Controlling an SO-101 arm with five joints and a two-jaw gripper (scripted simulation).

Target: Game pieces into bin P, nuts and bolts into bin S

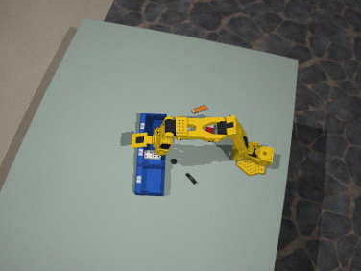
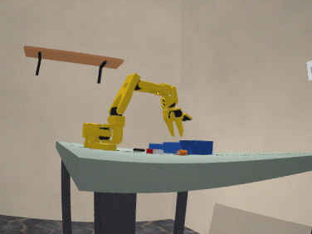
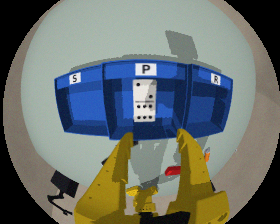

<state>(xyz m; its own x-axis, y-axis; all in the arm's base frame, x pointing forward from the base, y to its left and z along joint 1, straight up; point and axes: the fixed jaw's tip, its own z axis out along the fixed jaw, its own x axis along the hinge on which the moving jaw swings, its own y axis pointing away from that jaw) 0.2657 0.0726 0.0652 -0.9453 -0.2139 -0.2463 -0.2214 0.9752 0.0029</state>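
Note:
A blue bin (image 1: 149,180) (image 2: 196,146) (image 3: 88,106) with three compartments lies on the table. In the wrist view the left one is marked S, the middle one P. A white domino (image 3: 144,100) (image 1: 152,155) lies in the P compartment. My gripper (image 3: 153,137) (image 1: 155,148) (image 2: 177,134) hangs above the bin's near side, fingers apart with nothing between them. A small black nut (image 1: 173,160) and a black stick with a pale end lie on the table to the right of the bin. A black piece (image 3: 63,187) shows at the lower left of the wrist view.
An orange stick (image 1: 199,109) (image 2: 181,152) lies behind the arm. A red piece (image 1: 210,129) (image 3: 173,171) lies under the arm. The arm's base (image 1: 252,160) stands to the right. A shelf (image 2: 72,57) hangs on the wall.

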